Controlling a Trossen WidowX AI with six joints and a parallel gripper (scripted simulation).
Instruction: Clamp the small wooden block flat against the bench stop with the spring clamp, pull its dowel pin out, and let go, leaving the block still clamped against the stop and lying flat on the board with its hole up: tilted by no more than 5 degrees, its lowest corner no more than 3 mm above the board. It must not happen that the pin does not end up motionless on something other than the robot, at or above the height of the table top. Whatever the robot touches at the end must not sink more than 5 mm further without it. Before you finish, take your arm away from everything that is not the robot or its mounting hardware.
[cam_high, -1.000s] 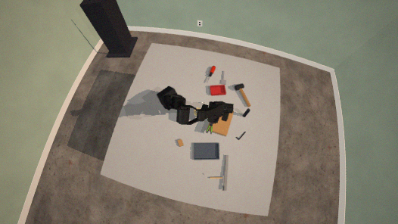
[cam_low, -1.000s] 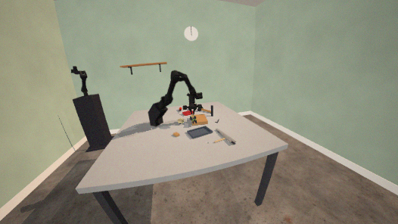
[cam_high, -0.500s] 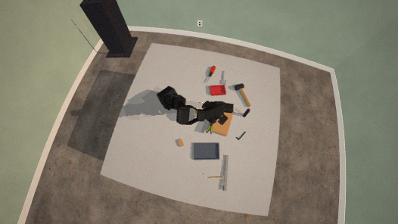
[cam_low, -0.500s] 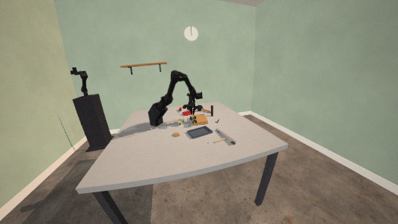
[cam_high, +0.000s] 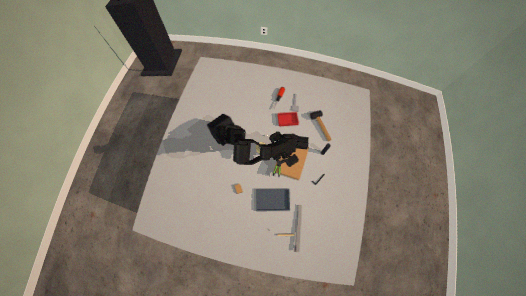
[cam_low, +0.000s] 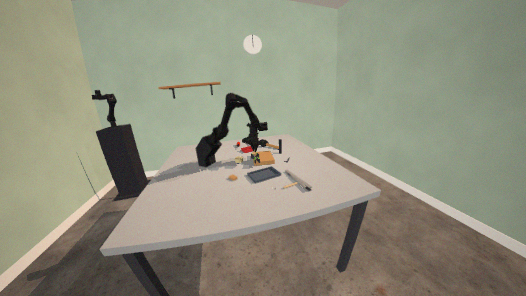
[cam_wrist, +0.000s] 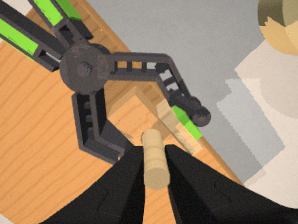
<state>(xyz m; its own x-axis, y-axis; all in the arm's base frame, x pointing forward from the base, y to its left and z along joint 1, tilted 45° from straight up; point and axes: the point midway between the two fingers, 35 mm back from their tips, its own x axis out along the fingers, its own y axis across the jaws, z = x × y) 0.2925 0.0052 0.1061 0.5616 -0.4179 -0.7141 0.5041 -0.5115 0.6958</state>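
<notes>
The claw (cam_wrist: 154, 163) is pinching the dowel pin (cam_wrist: 153, 157), a pale wooden peg gripped near its upper end between the 2 black fingers. Just beyond the fingertips the spring clamp (cam_wrist: 89, 70), black with green handles, has its jaws set around the small wooden block (cam_wrist: 136, 117), which lies on the orange board (cam_wrist: 33, 136); whether the pin has come out of the block's hole cannot be told from here. The pin looks light, stiff and smooth, so it could slip if gripped off-centre; a hold across its middle, square to its length, seems safest. The clamp's jaws stand very close on both sides of the claw, so any sideways drift risks knocking the clamp or tipping the block; the open way out is straight back along the pin's axis. To the right of the claw the board's edge gives onto the grey surface (cam_wrist: 220, 23), where there is room to set the pin down.
</notes>
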